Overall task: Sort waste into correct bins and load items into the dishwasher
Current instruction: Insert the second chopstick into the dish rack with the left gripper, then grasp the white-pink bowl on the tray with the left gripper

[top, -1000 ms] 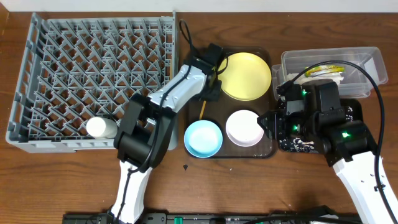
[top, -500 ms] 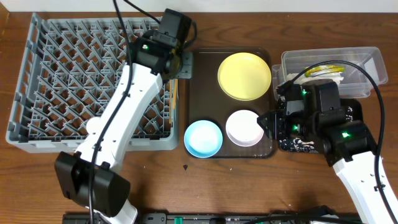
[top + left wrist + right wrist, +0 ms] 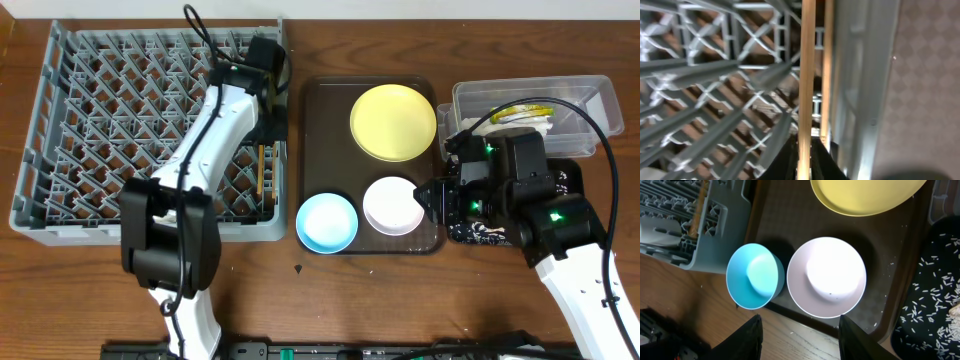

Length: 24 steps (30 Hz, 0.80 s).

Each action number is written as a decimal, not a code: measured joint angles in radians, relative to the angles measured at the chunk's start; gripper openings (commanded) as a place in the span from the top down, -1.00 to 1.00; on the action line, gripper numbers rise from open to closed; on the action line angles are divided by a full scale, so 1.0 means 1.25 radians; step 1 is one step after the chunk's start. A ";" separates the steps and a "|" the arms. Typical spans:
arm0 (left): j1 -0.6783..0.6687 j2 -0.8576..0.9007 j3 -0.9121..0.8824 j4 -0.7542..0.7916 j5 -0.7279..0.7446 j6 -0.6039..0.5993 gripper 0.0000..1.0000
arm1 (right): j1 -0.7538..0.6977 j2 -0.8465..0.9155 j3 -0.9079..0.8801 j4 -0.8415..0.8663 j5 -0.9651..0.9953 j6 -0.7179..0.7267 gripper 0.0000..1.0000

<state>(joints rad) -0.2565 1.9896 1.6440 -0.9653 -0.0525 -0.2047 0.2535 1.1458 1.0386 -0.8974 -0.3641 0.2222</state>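
- Overhead: the left gripper [image 3: 264, 128] reaches over the right wall of the dish rack [image 3: 100, 120]. The chopsticks [image 3: 261, 172] run out ahead of its jaws, just inside that wall. The yellow plate [image 3: 393, 121], blue bowl [image 3: 327, 222] and white bowl [image 3: 391, 205] sit on the brown tray [image 3: 325, 130], off to the side of those jaws and outside the rack. The step in hand looks like setting the chopsticks into the rack.
- Left wrist: the jaws are narrow, with one stick running straight out from between the fingers [image 3: 822, 162]. The second stick lies parallel, just beside the outer finger, and I cannot tell whether it is pinched too. Ahead of the jaws both sticks pass among the pegs [image 3: 715, 70], close along the grey wall. The next move probably calls for parting the jaws and backing straight out, so that neither stick is dragged along.
- Right wrist: the right gripper [image 3: 800, 330] has its jaws wide and holds nothing. The white bowl is just ahead of the gap and the blue bowl is ahead of one finger, both apart from the jaws. The black tray [image 3: 920, 255] with rice crumbs [image 3: 935, 305] lies outside the other finger. A bowl seems its likely next pick.
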 measured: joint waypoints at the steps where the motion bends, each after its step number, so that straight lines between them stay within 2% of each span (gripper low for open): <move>1: -0.001 0.002 0.000 -0.001 0.005 -0.001 0.66 | 0.000 0.000 0.000 0.000 0.000 0.000 0.06; 2: -0.002 0.002 0.000 -0.002 0.014 -0.002 0.52 | 0.000 0.000 0.000 0.000 0.000 0.000 0.06; 4: -0.002 0.000 0.000 -0.009 0.022 -0.001 0.40 | 0.000 0.000 0.000 0.000 0.000 0.000 0.05; 9: -0.003 -0.023 0.004 -0.056 0.034 -0.001 0.37 | 0.000 0.000 0.000 0.001 0.000 0.000 0.04; 13: -0.020 -0.113 0.006 -0.061 0.075 -0.001 0.36 | 0.000 0.000 0.000 0.002 0.000 0.000 0.04; 17: -0.090 -0.210 0.029 -0.066 0.115 -0.002 0.24 | 0.000 0.000 0.000 -0.006 0.000 0.001 0.03; 19: -0.150 -0.235 0.040 -0.066 0.129 -0.002 0.03 | -0.001 0.000 0.000 -0.019 0.006 0.017 -0.04; 22: -0.236 -0.232 0.035 -0.059 0.145 0.004 -0.01 | -0.027 0.000 0.000 -0.055 0.016 0.056 -0.08; 24: -0.282 -0.210 0.015 -0.038 0.151 0.005 -0.01 | -0.097 -0.001 0.000 -0.089 0.029 0.079 -0.12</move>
<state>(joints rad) -0.6090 1.7275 1.6630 -1.0126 0.1368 -0.1978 0.1322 1.1442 1.0386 -1.0088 -0.3279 0.3206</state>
